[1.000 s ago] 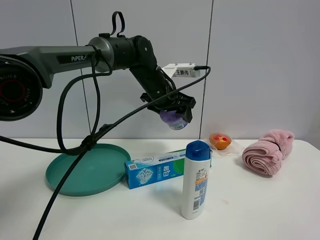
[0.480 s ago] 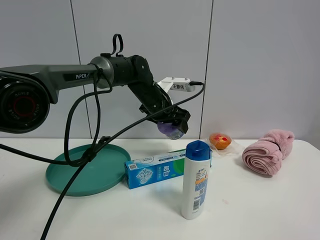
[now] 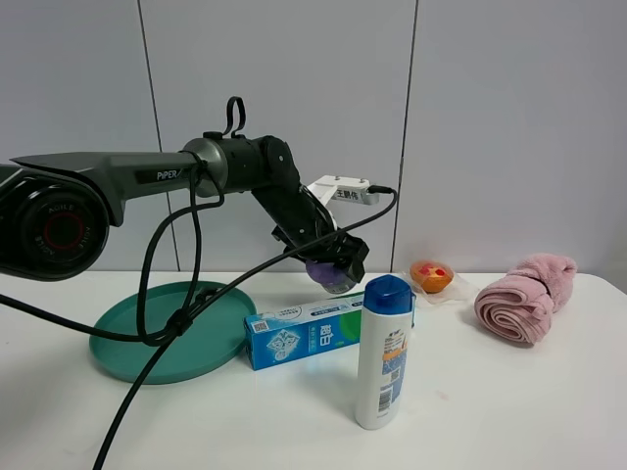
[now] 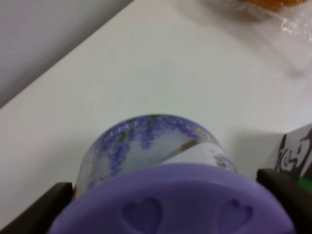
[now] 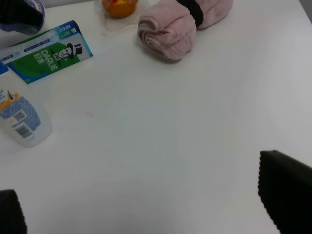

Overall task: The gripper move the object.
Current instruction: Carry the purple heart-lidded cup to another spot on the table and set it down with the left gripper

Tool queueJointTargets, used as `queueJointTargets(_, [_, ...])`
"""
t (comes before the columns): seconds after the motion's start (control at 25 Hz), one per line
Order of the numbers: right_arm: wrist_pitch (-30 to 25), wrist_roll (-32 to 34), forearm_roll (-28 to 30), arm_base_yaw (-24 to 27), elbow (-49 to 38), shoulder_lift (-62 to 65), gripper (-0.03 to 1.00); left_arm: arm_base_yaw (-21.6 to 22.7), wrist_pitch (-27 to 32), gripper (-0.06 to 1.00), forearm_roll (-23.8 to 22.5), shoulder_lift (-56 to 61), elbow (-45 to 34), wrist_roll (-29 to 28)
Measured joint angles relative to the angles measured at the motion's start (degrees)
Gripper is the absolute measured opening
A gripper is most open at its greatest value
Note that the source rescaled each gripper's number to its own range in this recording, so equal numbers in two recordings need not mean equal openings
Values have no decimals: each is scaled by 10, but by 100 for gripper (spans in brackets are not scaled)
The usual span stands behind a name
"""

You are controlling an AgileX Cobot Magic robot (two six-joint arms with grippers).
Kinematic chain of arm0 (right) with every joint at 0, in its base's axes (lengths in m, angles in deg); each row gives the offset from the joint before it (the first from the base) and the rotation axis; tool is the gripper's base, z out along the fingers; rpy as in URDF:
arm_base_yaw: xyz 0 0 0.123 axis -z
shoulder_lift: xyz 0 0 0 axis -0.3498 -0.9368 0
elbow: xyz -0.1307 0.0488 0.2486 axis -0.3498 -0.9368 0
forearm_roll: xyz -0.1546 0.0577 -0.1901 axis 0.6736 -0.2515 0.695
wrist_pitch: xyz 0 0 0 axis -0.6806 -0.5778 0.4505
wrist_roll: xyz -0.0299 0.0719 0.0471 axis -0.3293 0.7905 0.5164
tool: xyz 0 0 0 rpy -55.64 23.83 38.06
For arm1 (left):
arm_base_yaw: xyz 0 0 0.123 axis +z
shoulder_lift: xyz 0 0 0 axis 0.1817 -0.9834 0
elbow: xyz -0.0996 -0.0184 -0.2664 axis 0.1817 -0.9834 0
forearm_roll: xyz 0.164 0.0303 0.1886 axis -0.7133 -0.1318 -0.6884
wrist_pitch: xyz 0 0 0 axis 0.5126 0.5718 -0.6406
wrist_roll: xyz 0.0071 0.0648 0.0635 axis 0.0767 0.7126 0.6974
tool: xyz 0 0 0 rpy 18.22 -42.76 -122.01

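My left gripper (image 3: 334, 266), a black claw on the thick black arm, is shut on the small purple jar (image 3: 330, 276) and holds it in the air just behind the toothpaste box, low over the table. In the left wrist view the jar (image 4: 151, 146) fills the lower middle of the frame with its lavender lid (image 4: 180, 204) towards the camera, and a black fingertip (image 4: 41, 212) shows on each side of it. The jar also shows at a corner of the right wrist view (image 5: 19, 12). My right gripper (image 5: 146, 204) is open and empty above bare table; it is out of the exterior view.
A teal plate (image 3: 167, 338) lies at the left. A blue-green toothpaste box (image 3: 313, 333) and a white blue-capped bottle (image 3: 384, 352) stand mid-table. An orange item in plastic (image 3: 431, 276) and a rolled pink towel (image 3: 524, 294) lie at the back right.
My left gripper has come down and slightly to the left with the jar, from well above the table to just behind the toothpaste box.
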Motion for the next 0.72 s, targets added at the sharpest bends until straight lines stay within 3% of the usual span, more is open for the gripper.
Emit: queueJointTargets(0.72, [0, 0, 0, 0, 0, 0, 100, 0, -8, 1, 1, -7, 0, 55])
